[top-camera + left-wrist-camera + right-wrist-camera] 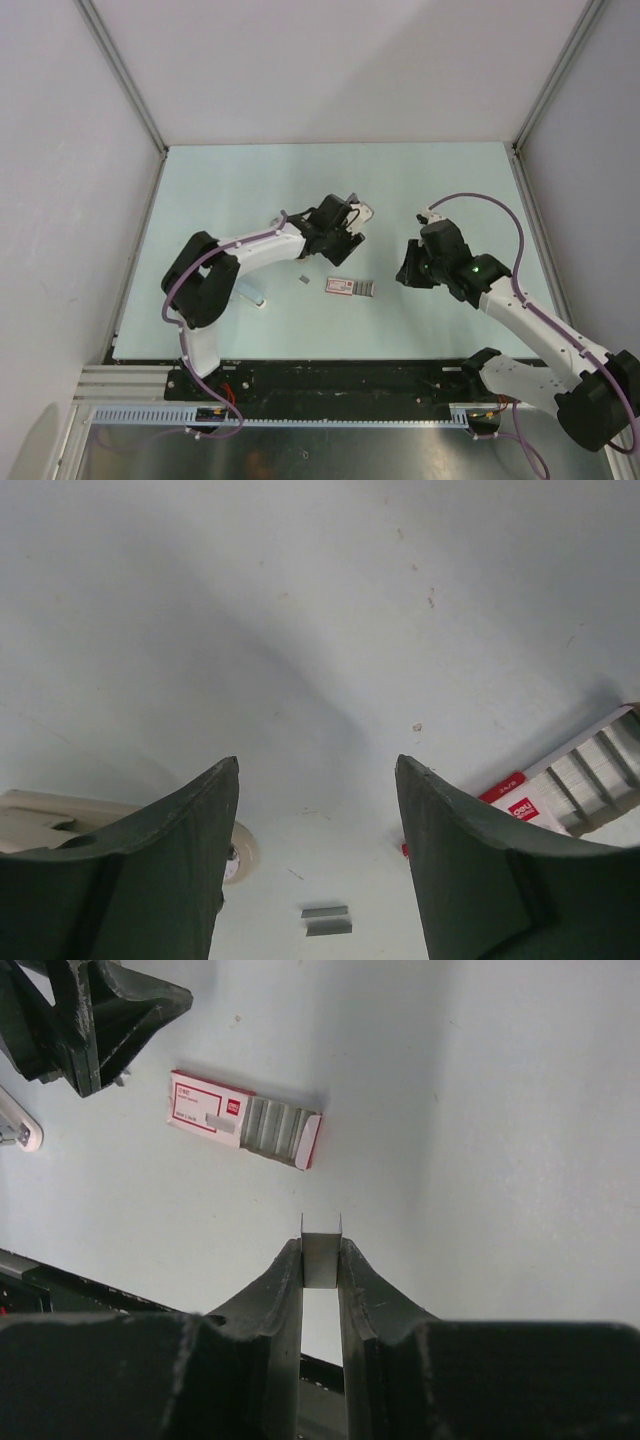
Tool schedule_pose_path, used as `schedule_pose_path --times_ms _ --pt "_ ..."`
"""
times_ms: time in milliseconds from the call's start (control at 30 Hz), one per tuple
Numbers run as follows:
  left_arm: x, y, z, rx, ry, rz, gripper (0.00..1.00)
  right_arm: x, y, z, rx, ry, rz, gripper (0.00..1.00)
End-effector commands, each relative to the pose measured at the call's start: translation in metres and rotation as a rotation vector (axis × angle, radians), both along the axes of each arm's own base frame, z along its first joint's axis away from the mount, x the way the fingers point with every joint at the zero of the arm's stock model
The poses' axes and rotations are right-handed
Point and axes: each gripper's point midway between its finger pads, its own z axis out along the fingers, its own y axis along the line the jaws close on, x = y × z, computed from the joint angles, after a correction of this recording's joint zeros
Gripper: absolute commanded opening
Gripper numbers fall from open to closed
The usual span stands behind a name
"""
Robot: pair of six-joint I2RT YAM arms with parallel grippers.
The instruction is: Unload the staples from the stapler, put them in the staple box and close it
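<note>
- Pinching a short grey staple strip (322, 1262) in the tips of the right gripper (321, 1248), both fingers pressed flat against its two side legs, seemingly lifted off the table (250, 190).
- Note the left gripper (317, 768) spread wide with nothing between its fingers, hanging over bare table near the far side of the staple box.
- Find the staple box (245, 1120) lying flat on the table between the two grippers: a thin red-and-white block with a printed label at one end and grey ribbed strips exposed at the other, open end, which faces the right gripper.
- Find more loose staples just beside the labelled end, toward the left arm; a single strip or two lying side by side, cannot tell.
- Judge the held strip as almost weightless, stiff along its length, yet likely to snap at the glued joints or bend at the legs; best taken by the flat sides, with a mild squeeze.
- Expect smooth metal to slip or flick out if pinched off-centre.
- Reckon the staple box light enough to skid when nudged; probably worth pinning at the labelled end while drawing strips from the open end.
- Treat the loose staples as awkward to lift: low, thin, flush with the surface.
- Leave unnamed a cream object (60, 815) at the edge of the left wrist view.
</note>
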Motion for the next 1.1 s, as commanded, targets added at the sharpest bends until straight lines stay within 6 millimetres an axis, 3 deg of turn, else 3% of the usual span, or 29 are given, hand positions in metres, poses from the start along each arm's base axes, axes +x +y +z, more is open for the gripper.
schedule_pose_path --times_ms 0,300,600,900,1067 --pt "0.005 0.0 0.001 0.042 -0.082 -0.022 0.68 -0.004 0.002 0.004 -0.004 0.005 0.021 0.06" --pt "-0.019 -0.004 -0.026 0.072 -0.044 -0.075 0.68 -0.01 0.018 -0.021 -0.025 0.06 0.055 0.05" --pt "-0.046 0.003 -0.037 0.082 -0.012 -0.12 0.67 -0.009 0.02 -0.025 -0.039 0.065 0.063 0.05" --pt "-0.07 0.007 -0.03 0.041 0.017 -0.15 0.67 -0.01 0.028 -0.035 -0.059 0.081 0.097 0.05" --pt "-0.059 0.01 -0.017 0.027 -0.017 -0.126 0.69 -0.012 0.039 -0.047 -0.091 0.092 0.157 0.06"
